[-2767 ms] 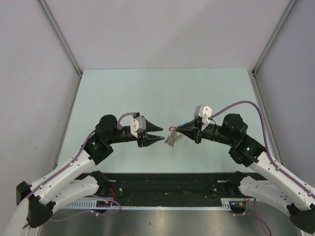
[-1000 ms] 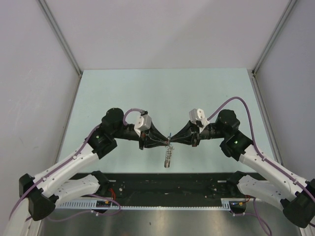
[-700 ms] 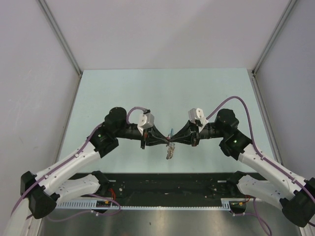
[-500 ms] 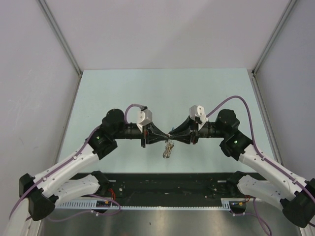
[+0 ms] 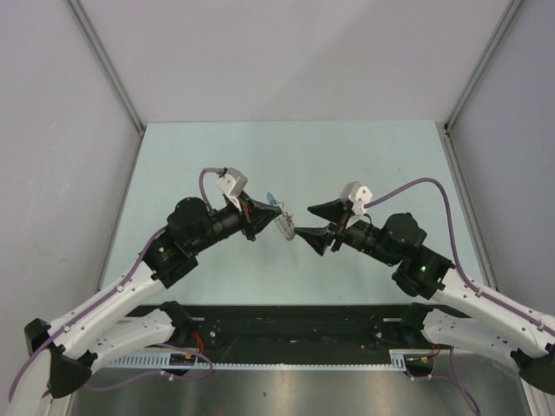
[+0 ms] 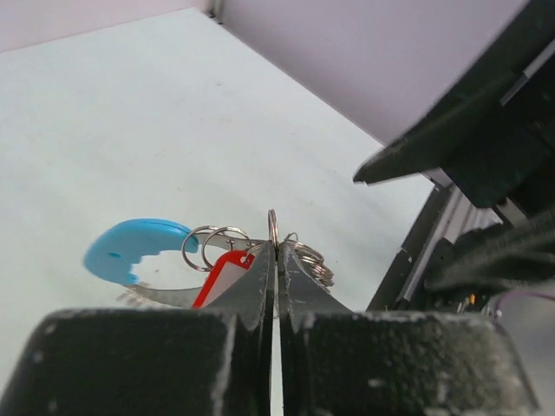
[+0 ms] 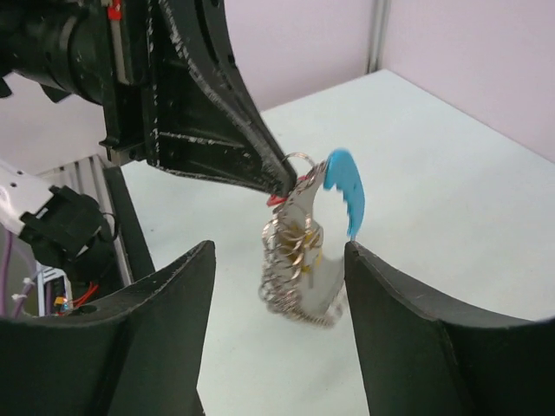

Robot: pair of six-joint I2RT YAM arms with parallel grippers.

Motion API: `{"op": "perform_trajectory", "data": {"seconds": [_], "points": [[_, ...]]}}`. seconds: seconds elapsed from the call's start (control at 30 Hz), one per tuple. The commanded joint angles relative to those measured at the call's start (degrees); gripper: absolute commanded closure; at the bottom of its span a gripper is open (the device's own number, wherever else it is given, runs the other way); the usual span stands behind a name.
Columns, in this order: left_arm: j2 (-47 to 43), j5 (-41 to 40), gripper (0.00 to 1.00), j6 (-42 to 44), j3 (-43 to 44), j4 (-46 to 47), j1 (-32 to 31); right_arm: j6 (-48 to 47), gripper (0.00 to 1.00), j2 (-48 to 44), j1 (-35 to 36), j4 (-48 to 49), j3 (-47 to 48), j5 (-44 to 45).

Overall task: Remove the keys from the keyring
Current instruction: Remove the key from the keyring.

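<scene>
Keyring (image 7: 293, 247) between tight left jaws

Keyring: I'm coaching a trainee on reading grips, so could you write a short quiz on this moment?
1. What pinches the keyring? A left jaws, B right jaws, C both.
2. True or false: the right jaws are shut.
3. Fill in: the key has a ___ head.
Key: 1 A; 2 false; 3 blue.
</scene>
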Motion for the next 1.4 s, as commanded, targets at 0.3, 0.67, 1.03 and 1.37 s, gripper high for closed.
{"op": "perform_trajectory", "data": {"seconds": [0.3,0.67,1.03,1.37], "points": [[-2.76,-7.81,1.0,-7.55,2.87,0.06,-0.84,-10.83,0.26,13.49,8.99,10.95,0.83,17.84],[-4.43,1.4,0.97,-5.37,2.25,0.94,-0.93,-17.15,1.0,12.38,7.67,8.16,0.83,10.5],[-13.48,13.97,0.5,32.85,1.2,-8.9,-0.93,-15.06,1.0,2.96,-7.53,-8.38,1.0,-26.96],[-8.05,32.83,0.49,67.15,7.86,-28.93,-1.01,-9.08,1.0,3.92,-10.43,-7.77,1.36,-51.49]]}}
